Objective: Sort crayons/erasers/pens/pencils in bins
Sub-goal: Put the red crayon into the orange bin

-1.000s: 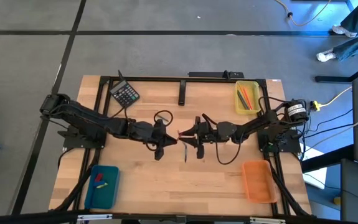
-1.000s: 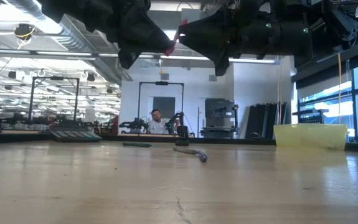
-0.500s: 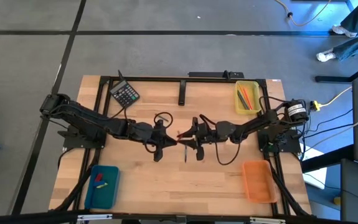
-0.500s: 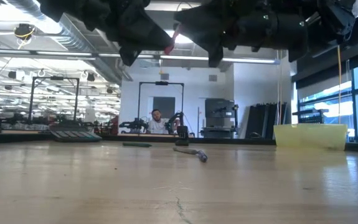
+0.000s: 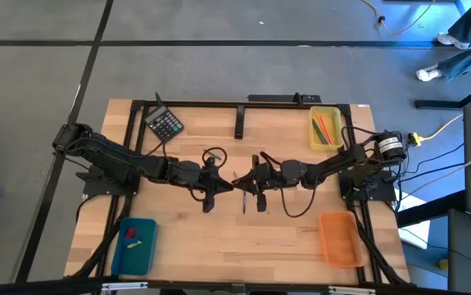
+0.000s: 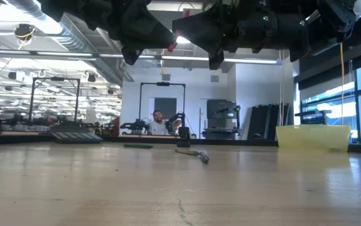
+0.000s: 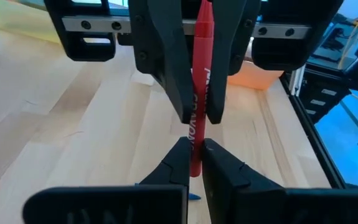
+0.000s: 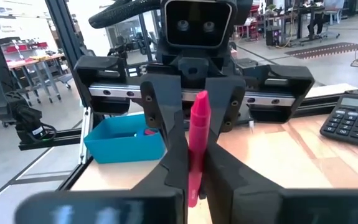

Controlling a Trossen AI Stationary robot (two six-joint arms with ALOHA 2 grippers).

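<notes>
Mid-air handover at the centre of the high view: the red crayon (image 5: pixel 239 175) is bridged between the left gripper (image 5: pixel 221 185) and the right gripper (image 5: pixel 251 178), nose to nose above the table (image 5: pixel 219 246). In the left wrist view the crayon (image 7: pixel 198 93) is pinched at its near end by that arm's own fingers and flanked higher up by the opposing dark fingers; in the right wrist view the same stick (image 8: pixel 196 146) is seen clamped between both pairs. So both sets of jaws are closed on the one crayon, nearly shut around its slim body.

For this exchange to be done well, the left grip is best released only once the right hold is judged firm, and opened gently so the stick is not twisted or flicked out. The crayon is held near its ends, so a sideways pull could lever it loose; a straight withdrawal along its axis looks safer.

The likely destination is judged to be the orange bin at the lower right of the high view; in the yellow bin (image 5: pixel 326 130) at the upper right, long thin pencils are already lying. The orange bin (image 5: pixel 339 238) sits lower right, the teal-blue bin (image 5: pixel 134 245) lower left. A slim stick (image 5: pixel 244 202) is left lying just below the grippers.
</notes>
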